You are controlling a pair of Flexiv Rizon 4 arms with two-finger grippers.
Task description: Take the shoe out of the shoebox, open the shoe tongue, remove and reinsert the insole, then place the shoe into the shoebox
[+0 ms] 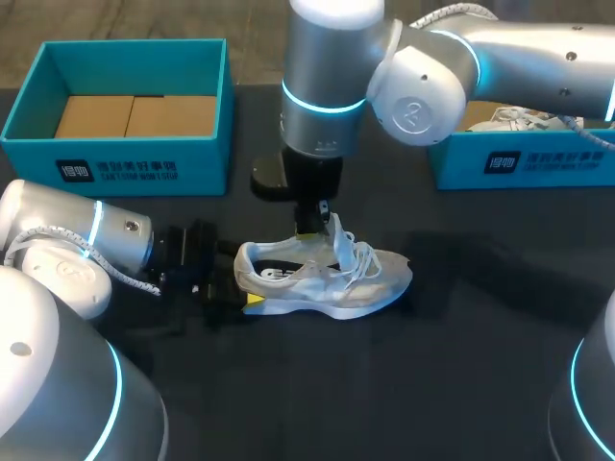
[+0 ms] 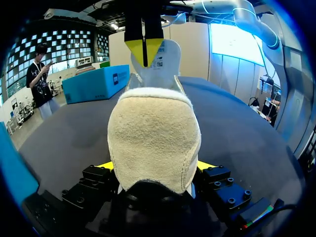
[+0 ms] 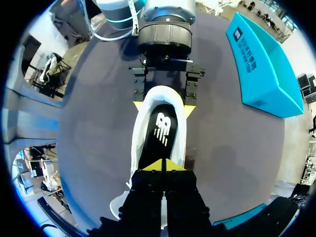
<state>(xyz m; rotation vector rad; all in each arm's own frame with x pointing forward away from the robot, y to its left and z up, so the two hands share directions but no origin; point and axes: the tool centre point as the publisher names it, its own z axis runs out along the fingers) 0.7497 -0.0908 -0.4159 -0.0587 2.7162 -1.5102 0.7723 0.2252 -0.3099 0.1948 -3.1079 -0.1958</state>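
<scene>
At the shoe's (image 1: 327,279) heel, our left gripper (image 3: 163,106) clamps it, one finger on each side. The shoe stands on its sole on the table (image 1: 461,365). At the shoe's raised tongue (image 1: 340,240), our right gripper (image 2: 143,54) holds its fingers pressed together; we cannot tell whether they pinch it.

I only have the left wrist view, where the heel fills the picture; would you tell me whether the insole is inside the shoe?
Observer: Yes, the black insole lies flat inside the shoe.
Operator: Thank you; where is the right gripper over it?
Observer: The right gripper, tips together, is above the insole's front part.
Operator: Is the shoebox free?
Observer: The left shoebox holds only brown cardboard.
</scene>
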